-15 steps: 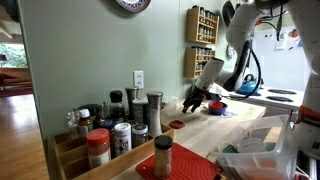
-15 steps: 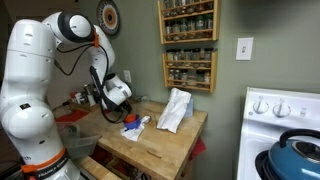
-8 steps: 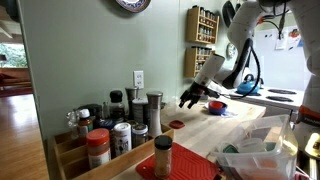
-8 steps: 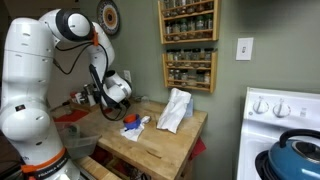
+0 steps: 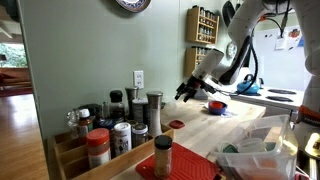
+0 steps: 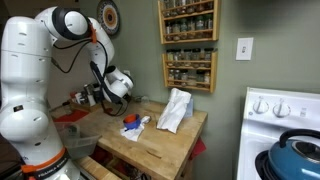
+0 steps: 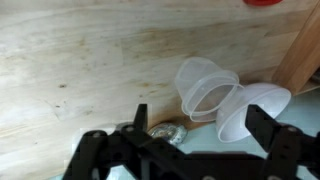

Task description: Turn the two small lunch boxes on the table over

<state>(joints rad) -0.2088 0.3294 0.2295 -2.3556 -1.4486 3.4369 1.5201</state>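
Note:
In the wrist view two small clear plastic lunch boxes [image 7: 205, 85] [image 7: 250, 108] lie tipped on their sides, touching, on the light wooden table [image 7: 80, 60]. My gripper [image 7: 200, 125] hangs above them, open and empty, with its black fingers [image 7: 140, 118] on either side of the view. In both exterior views the gripper [image 5: 187, 92] [image 6: 110, 93] is raised above the table [image 6: 165, 145], near the wall end. The boxes are too small to make out clearly there.
A crumpled foil piece [image 7: 165, 132] lies by the boxes. A white bag [image 6: 175, 110] and blue-white items [image 6: 133, 124] are on the table. A red bowl [image 5: 215, 106], spice jars [image 5: 110, 130], wall spice racks [image 6: 190, 70], and a stove with blue kettle [image 6: 300, 155] are nearby.
The gripper has lifted up and away from the table surface, towards the wall end. It stays open and empty.

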